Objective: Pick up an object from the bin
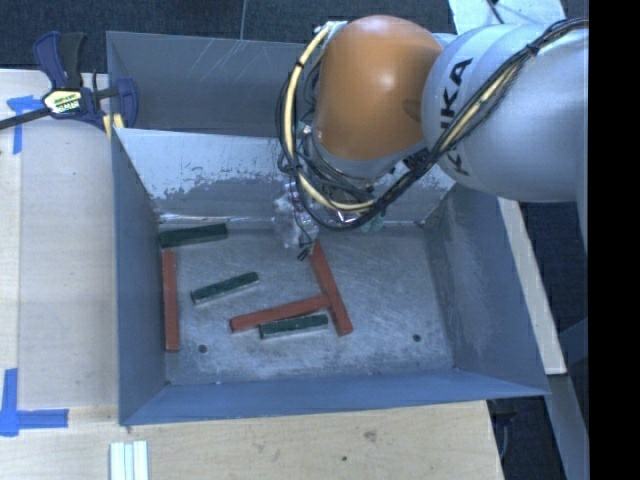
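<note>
Locates grey metal gripper point(299, 230) low near back wall of grey metal bin point(137, 298), beneath orange dome-shaped wrist cover point(375, 83). Cannot tell grip state, released or clenched. Places gripper at upper end of slanted red-brown flat bar point(331, 293), right of floor centre; touching or just above, cannot tell. Notes lower part of that bar meeting second red-brown flat bar point(272, 317), with dark green flat stick point(294, 326) just beside. Logs mid-left green stick point(224, 287), back-left green stick point(192, 235), long red-brown bar point(171, 300) along left wall.
</note>
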Robot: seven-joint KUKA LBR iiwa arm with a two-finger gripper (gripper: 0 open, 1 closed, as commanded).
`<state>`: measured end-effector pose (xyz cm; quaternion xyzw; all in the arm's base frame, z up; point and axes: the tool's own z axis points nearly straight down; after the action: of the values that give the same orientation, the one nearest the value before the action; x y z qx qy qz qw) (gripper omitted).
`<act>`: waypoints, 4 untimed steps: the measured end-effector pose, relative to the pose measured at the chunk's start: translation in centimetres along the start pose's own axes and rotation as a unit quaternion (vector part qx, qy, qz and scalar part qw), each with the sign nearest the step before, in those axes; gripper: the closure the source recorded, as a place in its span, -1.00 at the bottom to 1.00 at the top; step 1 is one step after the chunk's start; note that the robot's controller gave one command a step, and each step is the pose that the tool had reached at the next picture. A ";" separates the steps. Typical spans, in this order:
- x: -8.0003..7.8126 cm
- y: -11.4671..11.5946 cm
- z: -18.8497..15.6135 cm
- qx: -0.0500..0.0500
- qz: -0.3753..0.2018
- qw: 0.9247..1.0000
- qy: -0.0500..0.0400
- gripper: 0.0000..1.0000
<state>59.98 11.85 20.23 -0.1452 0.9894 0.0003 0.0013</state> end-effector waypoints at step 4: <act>7.1 3.5 12.5 0.000 0.090 0.996 -0.001 1.00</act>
<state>52.18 13.16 7.73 -0.0559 0.9984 0.0004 0.0027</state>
